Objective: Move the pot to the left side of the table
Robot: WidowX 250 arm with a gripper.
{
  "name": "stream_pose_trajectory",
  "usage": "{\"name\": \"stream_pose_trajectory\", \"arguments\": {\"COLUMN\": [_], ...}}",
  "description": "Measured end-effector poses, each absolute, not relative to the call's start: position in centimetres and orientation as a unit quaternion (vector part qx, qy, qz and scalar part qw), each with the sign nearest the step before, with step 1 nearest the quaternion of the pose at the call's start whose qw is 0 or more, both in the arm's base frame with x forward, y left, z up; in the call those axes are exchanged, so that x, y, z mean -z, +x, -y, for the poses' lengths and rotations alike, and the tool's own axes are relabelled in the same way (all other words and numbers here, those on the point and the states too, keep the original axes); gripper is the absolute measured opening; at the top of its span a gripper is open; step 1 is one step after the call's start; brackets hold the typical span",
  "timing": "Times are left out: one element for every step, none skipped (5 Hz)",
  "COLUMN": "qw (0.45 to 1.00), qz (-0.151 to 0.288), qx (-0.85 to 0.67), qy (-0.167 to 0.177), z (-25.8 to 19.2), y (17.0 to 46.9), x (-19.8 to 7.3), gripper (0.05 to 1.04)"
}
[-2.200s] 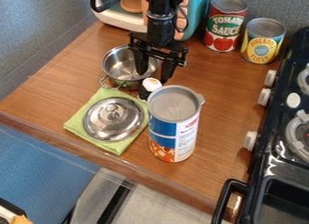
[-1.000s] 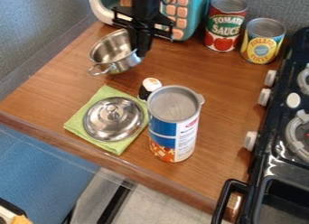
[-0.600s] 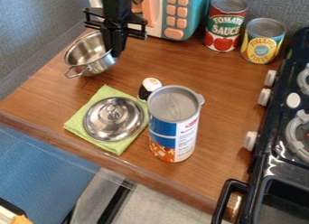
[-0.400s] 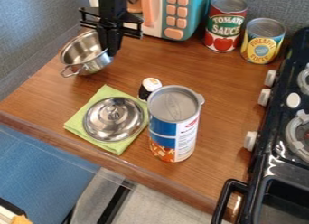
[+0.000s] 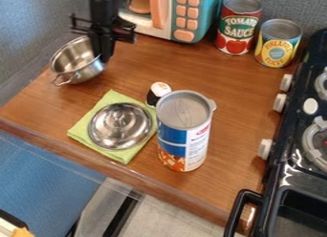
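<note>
In the grip of the fingers (image 5: 107, 48), the pot (image 5: 87, 74)

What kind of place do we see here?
Probably a toy kitchen set up for robot work: a toy microwave and food cans stand on a wooden counter beside a stove, and a robot gripper is at a metal pot.

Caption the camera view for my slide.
Black gripper holds a steel pot by its rim, left of the toy microwave.
</note>
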State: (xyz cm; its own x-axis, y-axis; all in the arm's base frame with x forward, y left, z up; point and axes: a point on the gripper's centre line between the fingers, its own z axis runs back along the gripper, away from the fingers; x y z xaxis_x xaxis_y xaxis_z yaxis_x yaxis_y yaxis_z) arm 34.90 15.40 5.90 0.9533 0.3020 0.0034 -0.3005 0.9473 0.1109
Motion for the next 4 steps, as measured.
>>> {"name": "stream_pose_trajectory", "arguments": {"qw": [0.985,0.986,0.989,0.991], "qz": [-0.014,-0.015,-0.023,-0.022], "qx": [-0.162,-0.157,-0.143,-0.126], "qy": [0.055,0.047,0.032,0.032], "z": [-16.0,-15.8,-15.3,-14.9], "y": [34.4,34.5,34.5,34.7], "x": [-5.8,-5.8,-5.0,-5.0], "gripper": [0.065,0.080,0.231,0.494]}}
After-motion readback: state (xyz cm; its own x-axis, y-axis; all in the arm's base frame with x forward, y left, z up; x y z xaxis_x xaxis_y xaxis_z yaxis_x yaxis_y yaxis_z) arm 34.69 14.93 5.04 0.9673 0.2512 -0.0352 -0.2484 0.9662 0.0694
